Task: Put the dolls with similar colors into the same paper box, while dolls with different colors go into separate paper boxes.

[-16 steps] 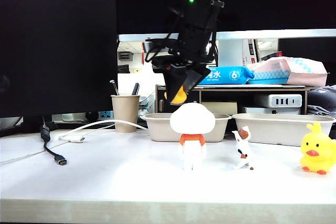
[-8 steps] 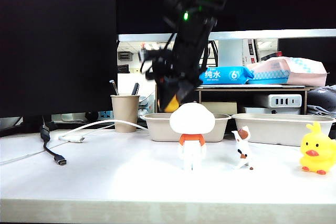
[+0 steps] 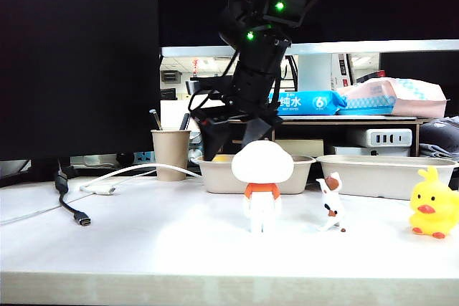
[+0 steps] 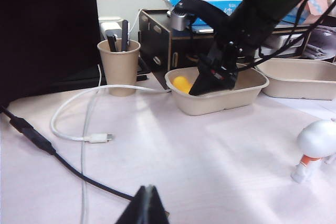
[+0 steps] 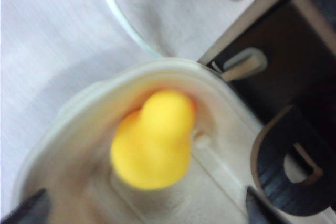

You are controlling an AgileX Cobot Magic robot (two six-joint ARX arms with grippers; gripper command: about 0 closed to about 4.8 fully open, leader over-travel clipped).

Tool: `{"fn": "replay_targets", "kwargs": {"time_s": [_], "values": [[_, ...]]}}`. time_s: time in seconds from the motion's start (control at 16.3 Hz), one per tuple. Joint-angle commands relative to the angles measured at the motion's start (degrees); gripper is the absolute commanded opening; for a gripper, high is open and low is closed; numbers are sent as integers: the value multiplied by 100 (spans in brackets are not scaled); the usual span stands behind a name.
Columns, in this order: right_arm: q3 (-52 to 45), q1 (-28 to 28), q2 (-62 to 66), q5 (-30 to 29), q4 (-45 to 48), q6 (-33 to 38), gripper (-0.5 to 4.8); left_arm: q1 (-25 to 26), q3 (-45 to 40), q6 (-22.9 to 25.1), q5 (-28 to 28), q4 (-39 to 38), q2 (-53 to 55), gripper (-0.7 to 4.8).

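Note:
One yellow duck doll (image 5: pixel 155 140) lies loose in the left paper box (image 3: pixel 215 174), with a sliver of it showing above the rim (image 3: pixel 222 157). My right gripper (image 3: pixel 235 141) hangs open just over that box, its fingertips (image 5: pixel 31 208) wide on either side of the duck. The second yellow duck (image 3: pixel 432 207) stands at the table's far right. A white big-headed doll (image 3: pixel 262 177) and a tiny white-and-brown animal (image 3: pixel 332 202) stand in front of the boxes. The right paper box (image 3: pixel 387 173) shows nothing inside. My left gripper (image 4: pixel 148 203) is shut, held well above the table's left, away from the dolls.
A tan paper cup (image 3: pixel 171 153) with pens stands left of the boxes. White cable (image 4: pixel 86 129) and black cable (image 3: pixel 72 206) lie across the left of the table. A dark shelf (image 4: pixel 157 45) with tissue packs (image 3: pixel 393 98) rises behind the boxes.
The right gripper came down over the left paper box with the duck and opened. The duck now lies in the box, free of the fingers.

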Motion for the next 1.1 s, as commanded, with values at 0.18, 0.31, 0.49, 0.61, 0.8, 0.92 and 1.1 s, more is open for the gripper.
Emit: {"fn": "replay_targets", "kwargs": {"time_s": [0.18,0.31,0.49,0.61,0.8,0.92,1.1], "values": [[898,15,-31,0,-1388,101,467,4,13,7,0,79,188,-5],[1305,20,-138,2,-2157,101,468,-2,13,7,0,79,640,-5],[1397,22,-702,-225,-2903,210,468,-363,13,7,-17,76,1233,-5],[1390,22,-1038,-774,-3633,258,468,-680,13,7,2,76,1495,-5],[1261,149,-1102,-791,-4356,282,468,-713,13,7,-2,79,1705,-5],[997,343,-1102,-793,-4430,411,468,-713,15,7,-2,81,1707,-5],[667,813,-1104,-787,-4542,437,468,-715,15,7,-11,76,1705,-5]]}}
